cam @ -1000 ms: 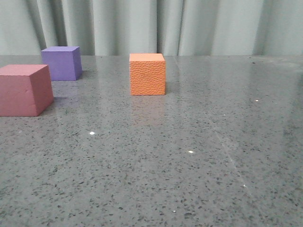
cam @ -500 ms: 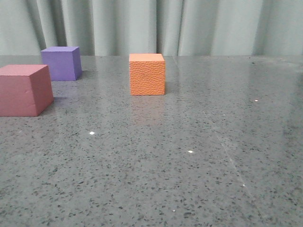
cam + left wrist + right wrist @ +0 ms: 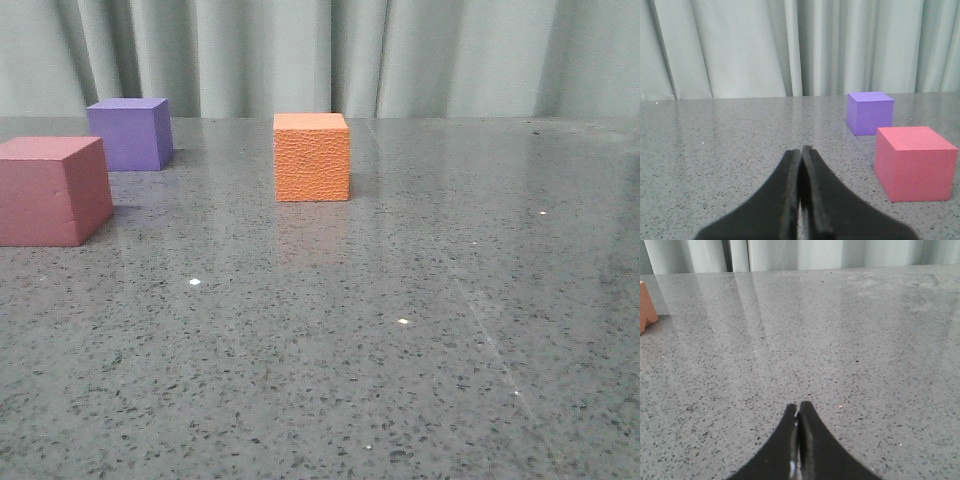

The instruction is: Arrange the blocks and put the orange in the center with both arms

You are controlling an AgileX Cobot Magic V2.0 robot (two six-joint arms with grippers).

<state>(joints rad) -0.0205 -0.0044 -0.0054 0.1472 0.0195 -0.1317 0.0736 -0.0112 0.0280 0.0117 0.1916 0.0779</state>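
The orange cube [image 3: 312, 157] with a pebbled face stands on the grey speckled table [image 3: 400, 330], near the middle and toward the back. The pink-red cube [image 3: 52, 190] stands at the left edge. The purple cube [image 3: 129, 133] stands behind it. No gripper shows in the front view. In the left wrist view my left gripper [image 3: 801, 150] is shut and empty over bare table, with the purple cube [image 3: 870, 112] and the pink-red cube [image 3: 914, 162] ahead and off to one side. In the right wrist view my right gripper [image 3: 798, 406] is shut and empty, and a corner of the orange cube [image 3: 646, 307] shows at the frame's edge.
A pale grey-green curtain [image 3: 330, 55] hangs behind the table's far edge. Small white specks [image 3: 403, 321] dot the tabletop.
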